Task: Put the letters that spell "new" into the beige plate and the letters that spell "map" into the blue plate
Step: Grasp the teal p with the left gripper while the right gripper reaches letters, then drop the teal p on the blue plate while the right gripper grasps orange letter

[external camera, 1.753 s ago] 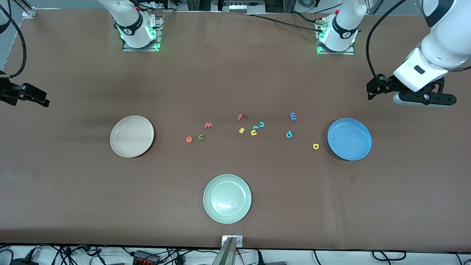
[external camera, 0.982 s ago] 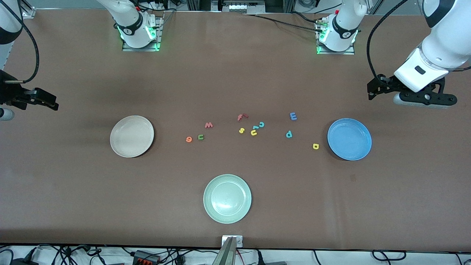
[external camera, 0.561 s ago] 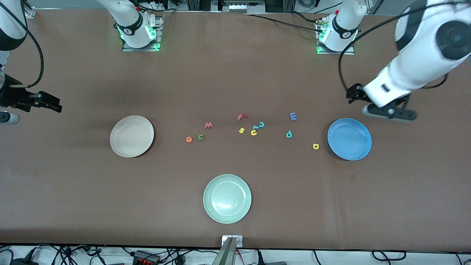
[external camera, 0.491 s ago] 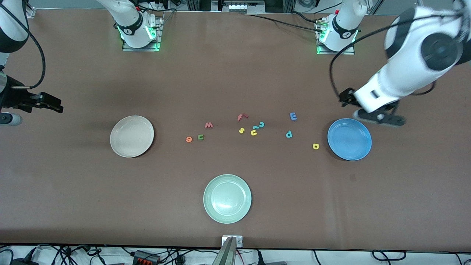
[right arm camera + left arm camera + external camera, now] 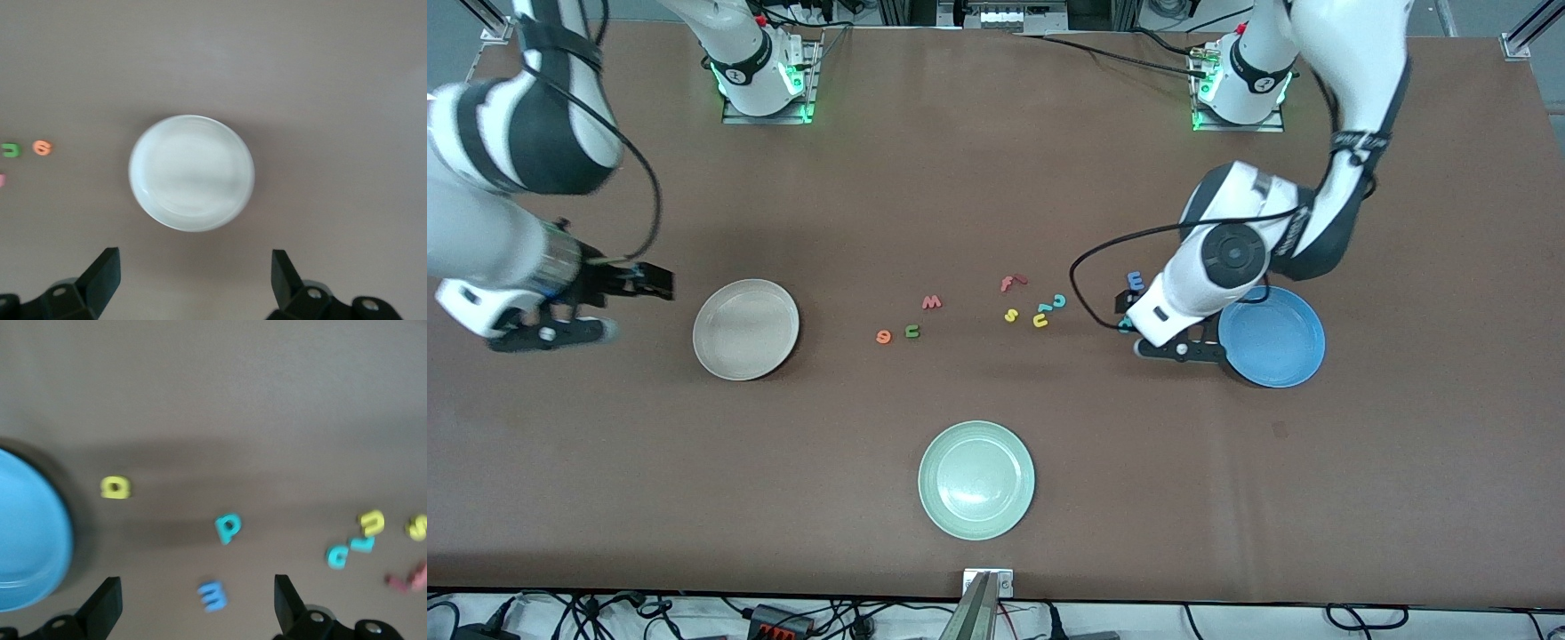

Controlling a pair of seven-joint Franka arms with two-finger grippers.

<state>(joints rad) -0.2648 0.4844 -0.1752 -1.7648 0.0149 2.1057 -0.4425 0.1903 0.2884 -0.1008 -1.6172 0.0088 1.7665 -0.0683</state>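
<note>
The blue plate (image 5: 1276, 342) lies toward the left arm's end of the table. My left gripper (image 5: 1178, 349) hangs open beside it, over the letters there. In the left wrist view the blue m (image 5: 212, 595) lies under the left gripper (image 5: 197, 590), between its open fingers, with the teal p (image 5: 227, 528), the yellow a (image 5: 115, 487) and the blue plate (image 5: 27, 540) around it. The beige plate (image 5: 745, 329) lies toward the right arm's end. My right gripper (image 5: 550, 332) hovers open beside it. The salmon w (image 5: 931, 302), green n (image 5: 911, 332) and orange e (image 5: 883, 336) lie mid-table.
A pale green plate (image 5: 976, 480) sits nearer the front camera, mid-table. A red f (image 5: 1009, 284), yellow s (image 5: 1010, 315), yellow u (image 5: 1040, 320) and teal c (image 5: 1059, 300) cluster between the two groups of letters. The right wrist view shows the beige plate (image 5: 191, 172).
The left arm swung in from its end of the table to over the letters beside the blue plate. The right arm moved in toward the beige plate. Both grippers stayed open.
</note>
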